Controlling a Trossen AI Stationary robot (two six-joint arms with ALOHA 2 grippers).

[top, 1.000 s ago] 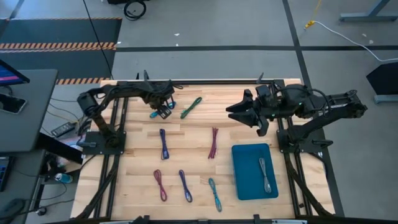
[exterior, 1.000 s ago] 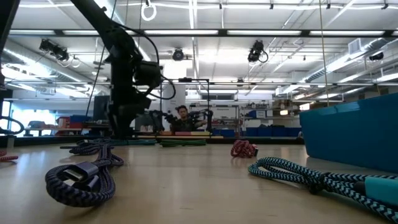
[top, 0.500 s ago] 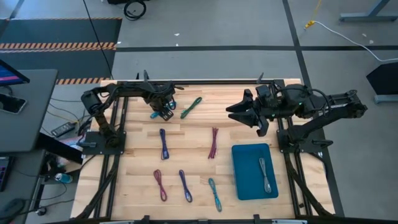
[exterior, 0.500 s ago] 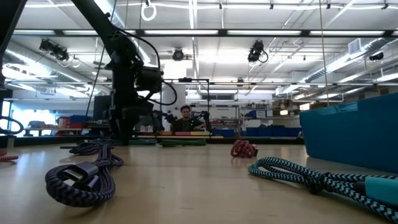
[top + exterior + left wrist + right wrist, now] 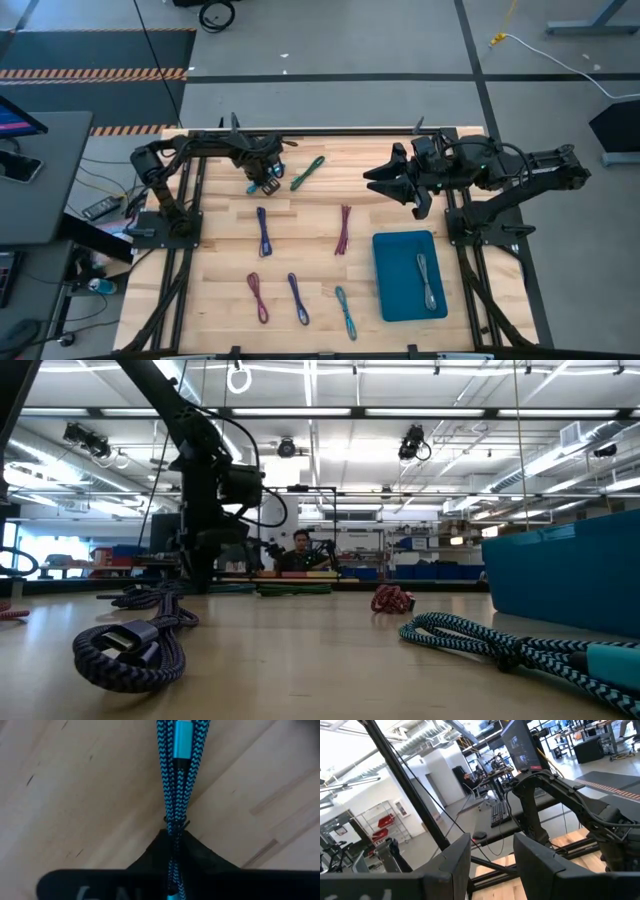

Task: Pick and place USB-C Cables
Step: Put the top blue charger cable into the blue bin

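Left gripper, at the counter's far left, has drawn inward; jaws clenched on the teal cable, barely lifted. Tray carry pending. Right gripper waits, jaws apart.

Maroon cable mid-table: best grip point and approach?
Judgement: grip the maroon cable at its middle, coming straight down with the fingers closing across its width. It lies flat as a long narrow bundle running near to far, and bare wood on both long sides leaves finger room. The right gripper waits nearby, open.
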